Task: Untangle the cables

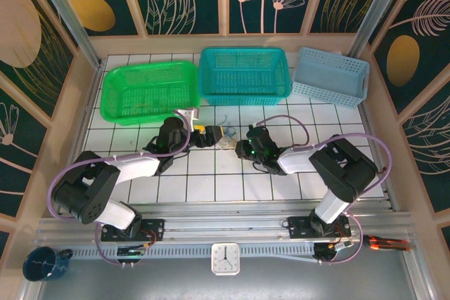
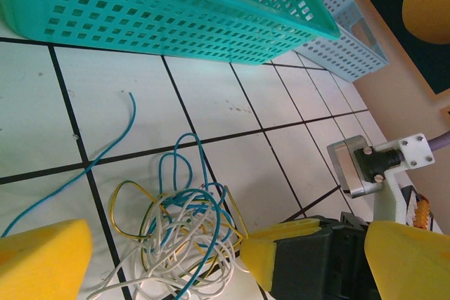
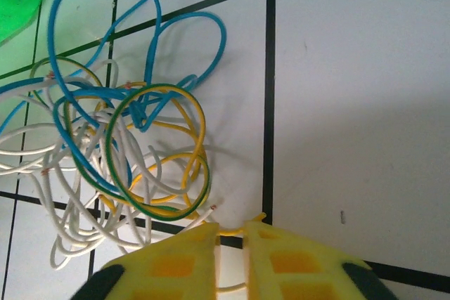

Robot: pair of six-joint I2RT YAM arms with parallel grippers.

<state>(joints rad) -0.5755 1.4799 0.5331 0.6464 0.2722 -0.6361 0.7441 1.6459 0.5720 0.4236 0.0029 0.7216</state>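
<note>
Several thin cables (image 3: 140, 114) in white, yellow and blue lie knotted in one heap mid-desk (image 1: 211, 184), just short of the teal basket (image 1: 243, 75). Our left pincer (image 1: 209, 133) is spread wide beside the heap. Our right pincer (image 3: 230, 228) is pressed together at a yellow strand's end; whether it truly pinches it, we cannot tell. We judge the untangling hardly started: next, draw one strand free while the heap is held.

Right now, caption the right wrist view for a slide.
Closed tool beside tangled blue, white and yellow wires on white tiles.
</note>
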